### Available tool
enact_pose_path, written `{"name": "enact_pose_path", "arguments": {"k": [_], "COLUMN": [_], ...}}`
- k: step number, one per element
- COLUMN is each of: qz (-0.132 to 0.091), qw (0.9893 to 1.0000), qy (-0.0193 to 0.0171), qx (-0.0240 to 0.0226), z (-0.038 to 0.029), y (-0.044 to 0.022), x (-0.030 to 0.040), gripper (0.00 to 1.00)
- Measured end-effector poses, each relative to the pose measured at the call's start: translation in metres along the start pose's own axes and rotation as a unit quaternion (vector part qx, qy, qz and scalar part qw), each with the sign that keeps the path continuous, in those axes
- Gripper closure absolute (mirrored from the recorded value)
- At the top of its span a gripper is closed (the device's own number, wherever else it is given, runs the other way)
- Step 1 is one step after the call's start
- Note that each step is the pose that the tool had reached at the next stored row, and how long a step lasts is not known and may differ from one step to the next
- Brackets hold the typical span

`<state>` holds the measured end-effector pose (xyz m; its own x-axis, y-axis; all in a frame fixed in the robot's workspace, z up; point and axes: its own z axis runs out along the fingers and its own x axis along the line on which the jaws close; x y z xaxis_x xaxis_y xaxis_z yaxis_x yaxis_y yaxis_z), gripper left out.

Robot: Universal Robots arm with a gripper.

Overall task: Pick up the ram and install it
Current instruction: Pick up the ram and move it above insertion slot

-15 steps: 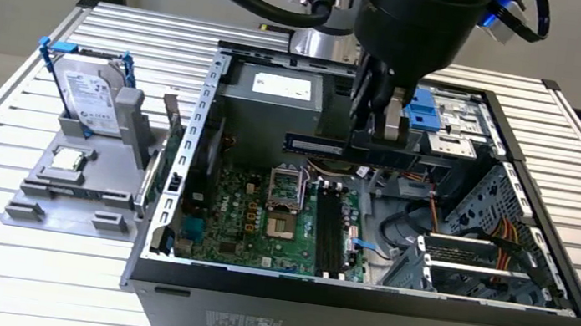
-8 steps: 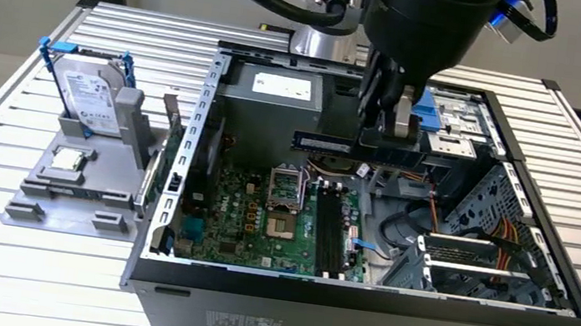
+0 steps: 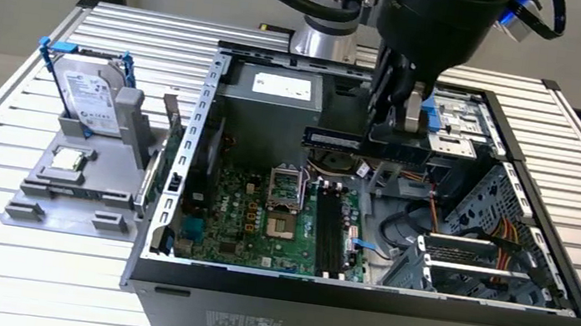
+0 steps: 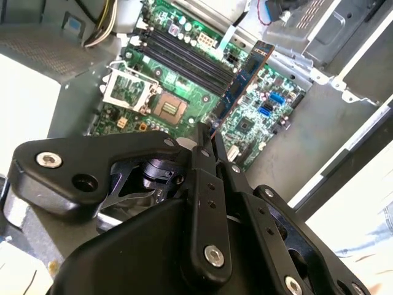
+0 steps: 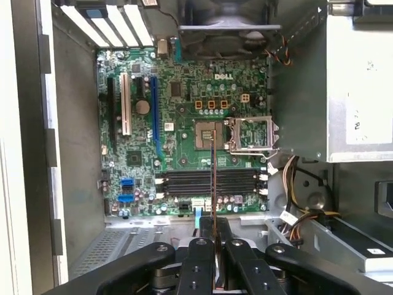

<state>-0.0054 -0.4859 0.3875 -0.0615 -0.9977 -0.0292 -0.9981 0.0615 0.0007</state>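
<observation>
Holding the ram (image 3: 334, 141): your gripper (image 3: 393, 136) is clamping tight on it near its middle, so the stick is jutting out level toward the exterior view's left and right. It's hanging clear above the motherboard (image 3: 261, 210) inside the computer case (image 3: 362, 307), touching nothing but the fingers. Judging from both wrist views, its long axis is running across the black slots (image 5: 206, 182), not along them. Your arm is reaching straight down into the open case from above
</observation>
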Motion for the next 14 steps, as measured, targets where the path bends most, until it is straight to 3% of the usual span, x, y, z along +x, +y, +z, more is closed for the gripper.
{"name": "enact_pose_path", "arguments": {"k": [9,14], "qz": [0.012,0.019], "qw": [0.9999,0.9998], "qy": [0.001,0.001], "qx": [0.0004,0.0006], "z": [0.0017,0.0024], "y": [-0.0083,-0.0178], "x": [-0.0093,-0.013], "gripper": [1.0,1.0]}}
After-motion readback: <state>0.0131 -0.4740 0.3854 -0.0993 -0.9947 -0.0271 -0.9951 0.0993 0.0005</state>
